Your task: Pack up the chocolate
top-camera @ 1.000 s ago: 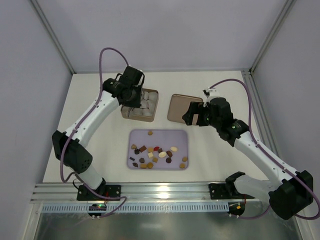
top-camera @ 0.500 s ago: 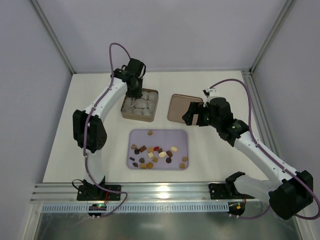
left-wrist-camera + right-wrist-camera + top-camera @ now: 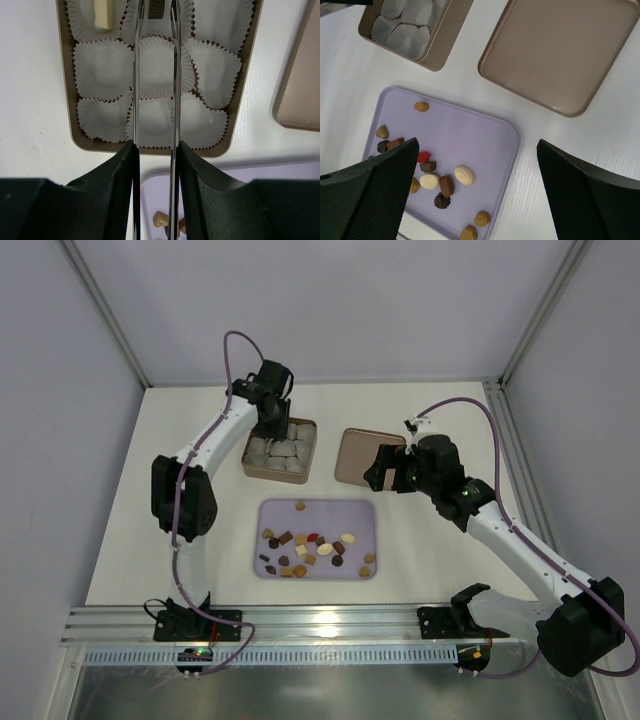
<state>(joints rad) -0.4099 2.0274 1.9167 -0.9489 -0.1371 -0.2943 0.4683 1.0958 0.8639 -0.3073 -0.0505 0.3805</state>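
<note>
Dark brown piece (image 3: 158, 9) of chocolate sat between the tips of the left gripper (image 3: 272, 430), in the middle cup of the tin's far row.

The thin fingers (image 3: 136, 100) stood only a little apart, and it could not be told whether they pinched the piece or had let it go. A cream-white bar (image 3: 102, 14) lay in the cup just to its left, and the other white paper cups (image 3: 102, 70) in view in the brown square tin (image 3: 67, 100) held nothing. The tin's lid (image 3: 560, 50) lay beside it, inside up. Near both, on the lilac tray (image 3: 490, 130), the rest of the chocolate pieces (image 3: 464, 175) lay scattered, brown, caramel, cream and one red (image 3: 423, 157). The right gripper (image 3: 477, 145) hung above the tray and lid with its jaws spread wide, holding nothing.
</note>
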